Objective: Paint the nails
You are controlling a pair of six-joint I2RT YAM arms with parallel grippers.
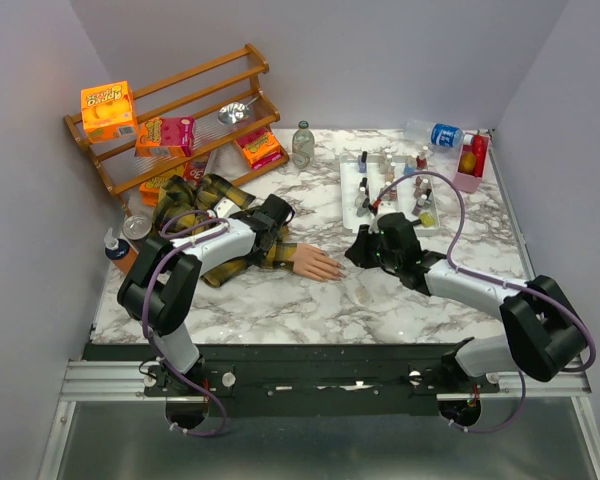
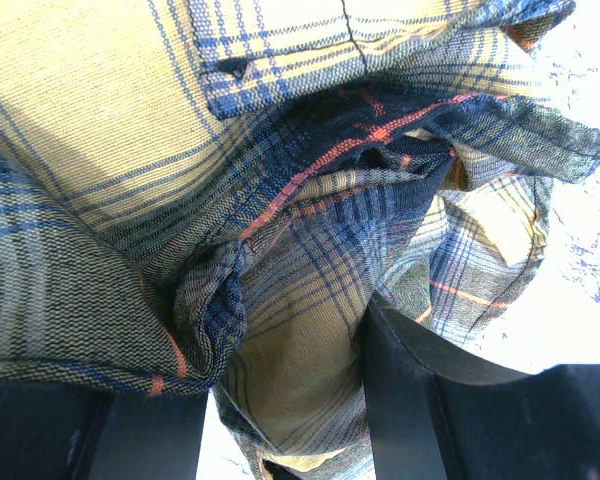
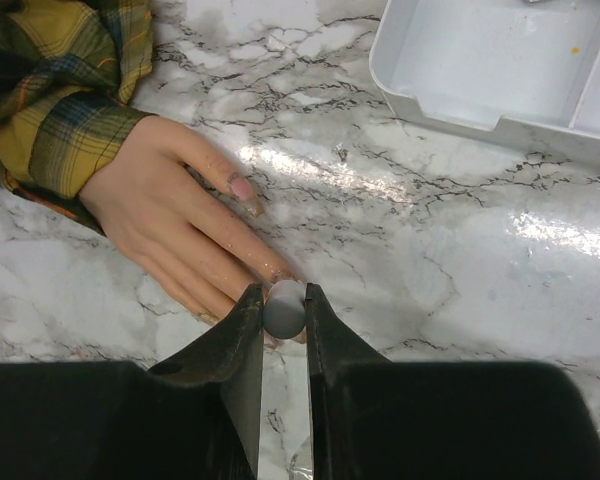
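At the near edge of the marble table (image 1: 280, 310), two black-and-white arms reach forward. The right gripper (image 3: 283, 312) is clenched on a small round grey object (image 3: 284, 306), which is pinched between its fingertips right at the fingertips of the mannequin hand (image 3: 170, 215). This peach-coloured hand lies flat near the middle of the table, fingers pointing right. Its nails (image 3: 242, 187) are long, and the thumb's nail shows a pinkish tint. The hand comes out of a yellow-and-black plaid sleeve (image 1: 195, 205) that lies off to the left. The left gripper (image 2: 270, 380) sits on that sleeve just behind the wrist, its fingers (image 2: 410, 400) astride bunched cloth. Whether they squeeze the cloth cannot be told. Farther back, to the right, a white tray (image 3: 460, 70) holds small polish bottles (image 1: 420, 160). A wooden rack (image 1: 180, 100) stands in the far left corner.
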